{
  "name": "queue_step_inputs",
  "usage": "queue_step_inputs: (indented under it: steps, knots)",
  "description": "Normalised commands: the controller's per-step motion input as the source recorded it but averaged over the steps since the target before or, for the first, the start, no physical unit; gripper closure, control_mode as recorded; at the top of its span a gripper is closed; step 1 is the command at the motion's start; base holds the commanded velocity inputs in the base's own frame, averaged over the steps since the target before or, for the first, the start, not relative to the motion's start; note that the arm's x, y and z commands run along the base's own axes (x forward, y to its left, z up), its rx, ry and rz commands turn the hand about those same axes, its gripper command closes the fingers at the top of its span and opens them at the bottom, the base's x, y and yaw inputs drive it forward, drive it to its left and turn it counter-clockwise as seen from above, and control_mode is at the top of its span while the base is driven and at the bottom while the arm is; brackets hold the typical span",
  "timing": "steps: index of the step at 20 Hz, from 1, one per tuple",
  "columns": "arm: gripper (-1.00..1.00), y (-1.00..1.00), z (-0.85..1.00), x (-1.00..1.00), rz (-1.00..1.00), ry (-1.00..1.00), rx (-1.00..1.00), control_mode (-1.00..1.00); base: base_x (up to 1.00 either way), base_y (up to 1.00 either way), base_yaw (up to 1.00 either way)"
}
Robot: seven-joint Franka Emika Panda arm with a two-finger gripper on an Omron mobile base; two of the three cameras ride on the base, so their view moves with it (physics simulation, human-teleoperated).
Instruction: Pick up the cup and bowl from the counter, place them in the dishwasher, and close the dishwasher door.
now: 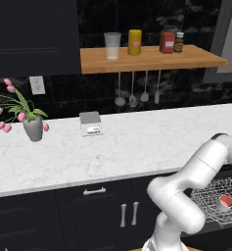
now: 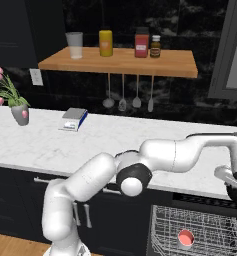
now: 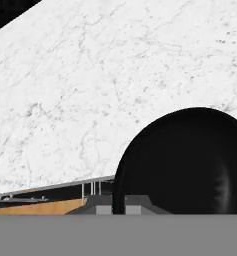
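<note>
The gripper point(image 3: 119, 206) is closed on the rim of the black bowl point(image 3: 185, 160), which is held up over the white worktop's front edge; the pink cup point(image 2: 185, 238) lies in the dishwasher point(image 2: 200, 200) rack point(image 2: 162, 225), below the worktop edge; the door is not visible.

A black rounded bowl point(image 3: 182, 160) filled the lower right, held above the edge of the white marble counter point(image 3: 100, 85). The gripper point(image 3: 119, 206) sat closed at the bowl's near rim, its fingertips point(image 3: 137, 202) against the rim. Beyond the counter's edge ran grey wire rack bars point(image 3: 65, 187).
</note>
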Motion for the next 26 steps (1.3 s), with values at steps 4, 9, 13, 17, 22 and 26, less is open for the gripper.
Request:
queue_step_inputs:
  steps: [4, 9, 13, 17, 22, 26]
  knots:
    - [1.00, 0.55, 0.00, -0.99, 0.00, -0.38, -0.04, -1.00, 0.00, 0.00, 0.00]
    - [1.00, 0.35, -0.20, -0.66, 0.01, -0.29, -0.03, -1.00, 0.00, 0.00, 0.00]
    - [1.00, 0.16, 0.00, -0.53, 0.00, -0.11, 0.00, -1.00, 0.00, 0.00, 0.00]
    - [1.00, 0.10, -0.11, -0.12, 0.00, 0.01, 0.00, -1.00, 0.00, 0.00, 0.00]
    - [1.00, 0.01, -0.16, 0.00, 0.00, 0.14, 0.00, -1.00, 0.00, 0.00, 0.00]
    - [1.00, 0.03, -0.44, 0.00, 0.00, 0.24, 0.00, -1.00, 0.00, 0.00, 0.00]
